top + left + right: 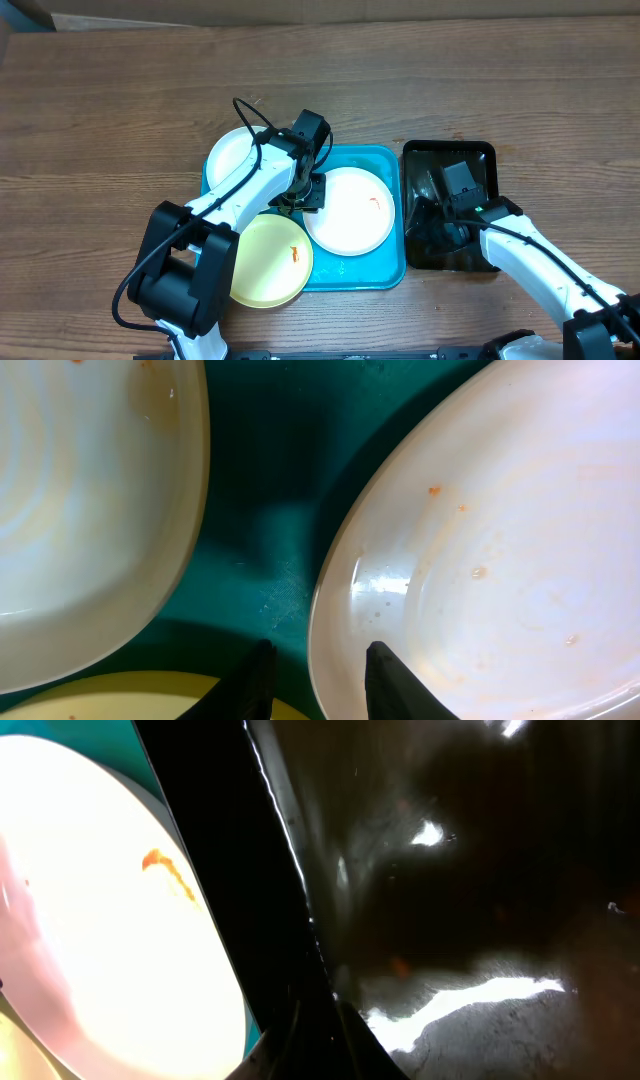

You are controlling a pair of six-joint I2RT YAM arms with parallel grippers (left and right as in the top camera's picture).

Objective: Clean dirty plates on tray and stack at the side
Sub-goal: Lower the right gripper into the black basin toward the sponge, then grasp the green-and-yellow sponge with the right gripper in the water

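Item: three plates on the turquoise tray point(372, 158), which sits mid-bench point(120, 110). We list a centre white plate point(350, 212) lying flat inside the tray. A far white plate point(232, 155) sits at the tray's far left corner and a pale yellow plate point(268, 265) at its near left corner, both overhanging the tray's rim. Orange-red smears show on the centre and yellow plates, fainter specks on the far one. Handling, as we judge it: light, stiff, glossy plastic, likely slippery once wet and unlikely to break. The plates are shallow, so the raised edge is the only real purchase, one finger inside and one outside. The left tool point(318, 665) stands with fingers parted astride the centre white plate's left edge. One tip is over the plate's inside, the other over the tray floor, and nothing is pinched. The right tool point(437, 218) sits low in the black tray point(480, 160) just beside the turquoise tray. Its fingers are nearly together.
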